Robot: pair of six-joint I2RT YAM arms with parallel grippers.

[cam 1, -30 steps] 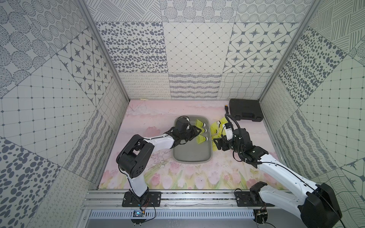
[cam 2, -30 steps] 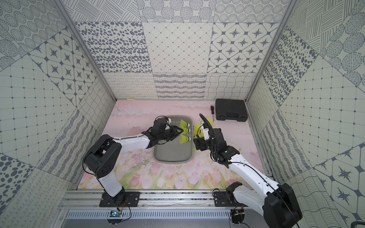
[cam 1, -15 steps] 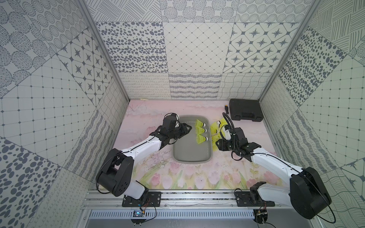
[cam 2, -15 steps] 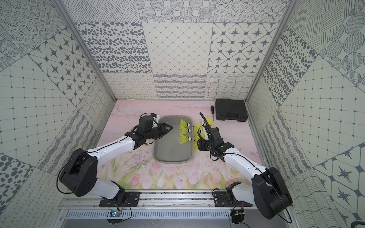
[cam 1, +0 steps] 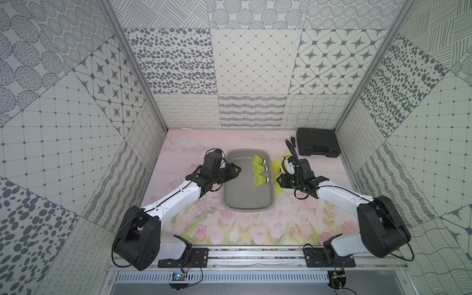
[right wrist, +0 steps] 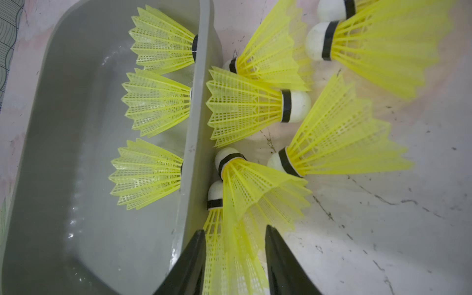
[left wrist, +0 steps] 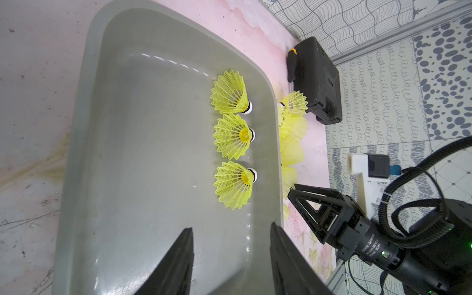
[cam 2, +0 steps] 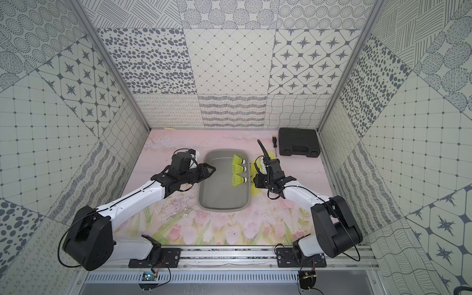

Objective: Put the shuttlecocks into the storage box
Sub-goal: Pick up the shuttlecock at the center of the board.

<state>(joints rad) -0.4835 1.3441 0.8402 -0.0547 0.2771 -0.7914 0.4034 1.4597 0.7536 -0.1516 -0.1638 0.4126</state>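
The grey storage box (cam 1: 249, 209) (cam 2: 219, 208) holds three yellow-green shuttlecocks (cam 1: 260, 168) (left wrist: 232, 136) (right wrist: 155, 102) in a row along its right wall, white tips toward that wall. Several more shuttlecocks (right wrist: 247, 107) (cam 1: 277, 166) lie on the mat just outside that wall. My right gripper (right wrist: 235, 228) (cam 1: 279, 181) is low beside the box, its jaws closing on the skirt of one shuttlecock (right wrist: 229, 255), whose tip points at the box. A second skirt overlaps that one. My left gripper (left wrist: 231, 227) (cam 1: 236, 169) hangs open and empty over the box's left side.
A black ribbed case (cam 1: 318, 145) (cam 2: 297, 145) sits at the back right. Just left of it lies a screwdriver (cam 2: 274, 141). Patterned walls close in the pink floral mat (cam 1: 229, 229) on three sides.
My left arm has drawn back from the shuttlecocks to the box's left side, jaws still open. My right gripper's jaws have closed in on the skirt of a shuttlecock beside the box.
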